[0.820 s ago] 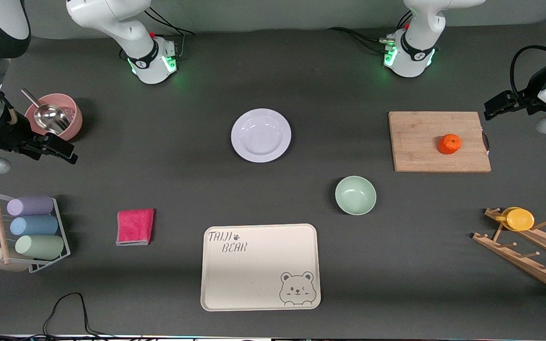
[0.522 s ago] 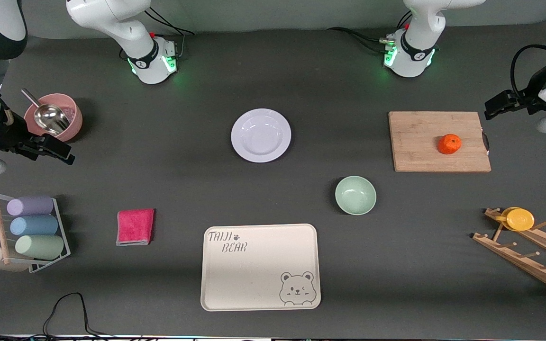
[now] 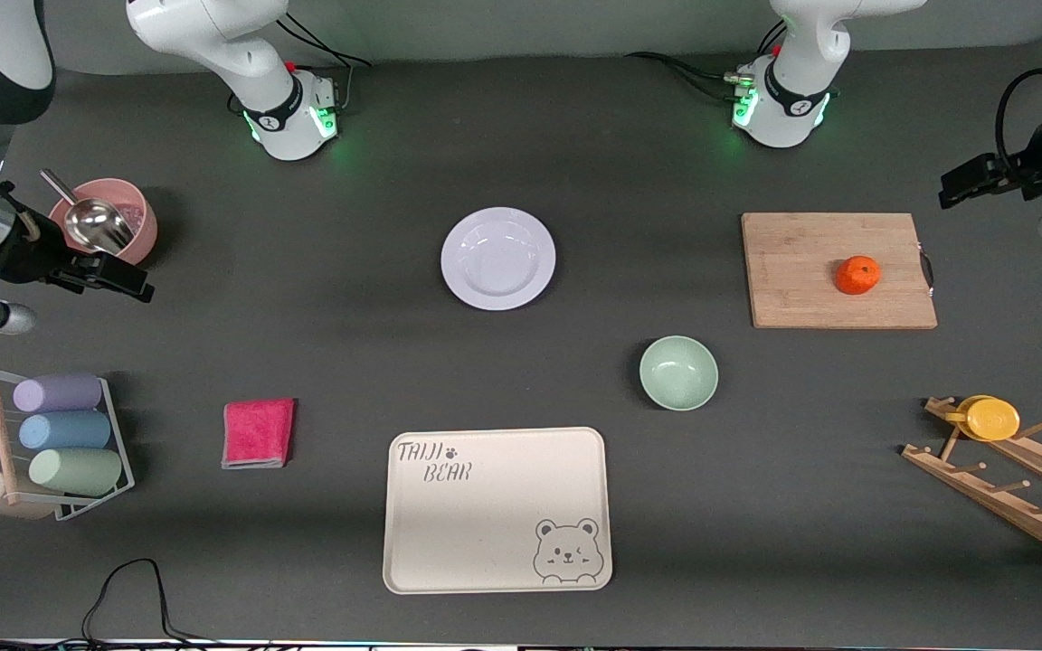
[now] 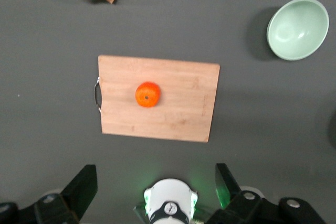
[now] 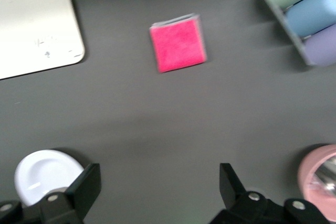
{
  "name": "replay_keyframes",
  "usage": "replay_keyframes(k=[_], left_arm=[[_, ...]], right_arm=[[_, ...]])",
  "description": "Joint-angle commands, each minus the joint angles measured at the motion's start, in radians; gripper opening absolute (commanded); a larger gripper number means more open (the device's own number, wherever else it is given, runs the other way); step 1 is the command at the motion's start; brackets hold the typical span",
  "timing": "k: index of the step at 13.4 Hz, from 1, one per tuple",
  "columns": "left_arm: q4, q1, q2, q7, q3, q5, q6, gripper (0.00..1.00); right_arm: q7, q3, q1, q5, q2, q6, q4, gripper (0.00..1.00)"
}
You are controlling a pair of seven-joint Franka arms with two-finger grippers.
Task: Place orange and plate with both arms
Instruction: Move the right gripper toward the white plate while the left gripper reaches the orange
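The orange (image 3: pixel 857 275) (image 4: pixel 148 94) sits on a wooden cutting board (image 3: pixel 792 271) (image 4: pixel 184 106) toward the left arm's end of the table. The pale lavender-white plate (image 3: pixel 497 259) (image 5: pixel 46 174) lies flat mid-table, with nothing on it. My left gripper (image 3: pixel 960 188) (image 4: pixel 156 176) hangs open and holds nothing, over the table just off the board's end. My right gripper (image 3: pixel 123 282) (image 5: pixel 160 176) is open too, with nothing in it, over the table beside the pink bowl (image 3: pixel 105 221), well apart from the plate.
A mint-green bowl (image 3: pixel 678 372) and a cream bear tray (image 3: pixel 497 509) lie nearer the camera than the plate. A pink cloth (image 3: pixel 258 432) and a cup rack (image 3: pixel 51 443) are at the right arm's end. A wooden rack with a yellow cup (image 3: pixel 991 419) is at the left arm's end.
The left gripper has drifted a little away from the cutting board toward its end of the table. The right gripper has shifted slightly toward the plate. Nothing on the table has moved.
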Motion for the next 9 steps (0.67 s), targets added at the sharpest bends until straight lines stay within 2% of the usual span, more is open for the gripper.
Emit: replay_keyframes(k=[1, 3, 6, 7, 9], left_arm=[[0.04, -0.003, -0.019, 0.033, 0.012, 0.067, -0.077, 1.0], [-0.018, -0.001, -0.102, 0.036, 0.024, 0.074, -0.089, 1.0], [-0.308, -0.001, -0.387, 0.036, 0.039, 0.076, 0.006, 1.0], [-0.348, -0.001, -0.428, 0.036, 0.039, 0.076, 0.014, 1.0], [-0.355, -0.001, -0.429, 0.036, 0.041, 0.076, 0.014, 1.0]], right_arm=[[0.023, -0.008, 0.003, 0.092, 0.0, -0.041, 0.011, 1.0], [0.017, -0.008, 0.002, 0.122, 0.003, -0.041, 0.01, 1.0], [0.005, -0.025, 0.002, 0.29, -0.014, -0.054, -0.087, 1.0], [-0.014, -0.025, 0.008, 0.315, -0.014, -0.058, -0.104, 1.0], [-0.087, -0.019, 0.026, 0.334, 0.008, -0.052, -0.113, 1.0]])
